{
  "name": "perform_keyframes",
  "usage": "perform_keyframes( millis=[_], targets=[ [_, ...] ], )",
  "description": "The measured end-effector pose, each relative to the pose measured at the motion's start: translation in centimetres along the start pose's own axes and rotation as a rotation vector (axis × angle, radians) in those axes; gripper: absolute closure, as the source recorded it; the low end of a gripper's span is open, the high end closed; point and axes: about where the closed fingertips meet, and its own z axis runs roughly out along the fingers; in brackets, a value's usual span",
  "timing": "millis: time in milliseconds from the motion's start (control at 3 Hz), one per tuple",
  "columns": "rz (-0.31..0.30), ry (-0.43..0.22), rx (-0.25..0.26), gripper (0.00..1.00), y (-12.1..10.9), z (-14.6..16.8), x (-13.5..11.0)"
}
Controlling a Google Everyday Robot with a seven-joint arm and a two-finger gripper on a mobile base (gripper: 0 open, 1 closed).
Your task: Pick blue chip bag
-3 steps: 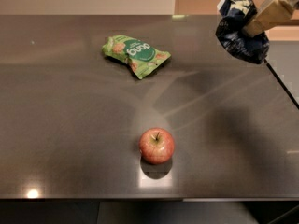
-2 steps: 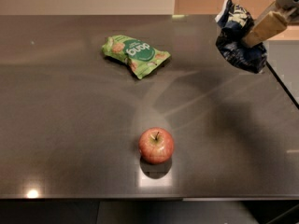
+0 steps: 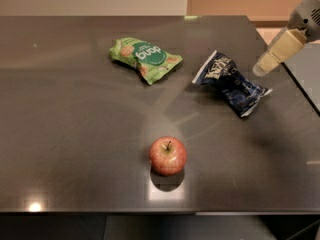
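1. Gripper [image 3: 265, 64]: your cream-coloured two-finger end effector hangs at the upper right, above the table's right edge and just beside the right end of the task bag. It carries nothing. You cannot tell whether it is open or closed.

2. Blue chip bag [image 3: 231, 80]: dark navy crinkly foil bag with white lettering. It lies flat on the table, slanting from upper left to lower right. Its right end sits near the right edge but fully on the surface.

3. Table [image 3: 60, 124]: dark grey glossy top. The right edge runs diagonally under the gripper. Open surface spreads to the left and front of the blue bag.

4. Green snack bag [image 3: 145, 58]: left of the blue bag, apart from it.

5. Red apple [image 3: 168, 155]: upright, near the front edge, well apart from both bags.

6. Change: a second ago the blue bag hung in the gripper at the far right; now it lies on the table. The apple and green bag have not moved.

7. Arm: enters from the upper right corner, sloping down and left.
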Motion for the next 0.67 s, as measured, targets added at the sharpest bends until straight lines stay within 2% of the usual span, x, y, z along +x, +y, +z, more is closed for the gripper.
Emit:
perform_keyframes(
  millis=[333,667],
  targets=[
    [0.050,0.064,0.000,0.00,-1.25,2.19,1.14],
    [0.046,0.038,0.021,0.00,-1.93,2.47,0.44]
  ],
)
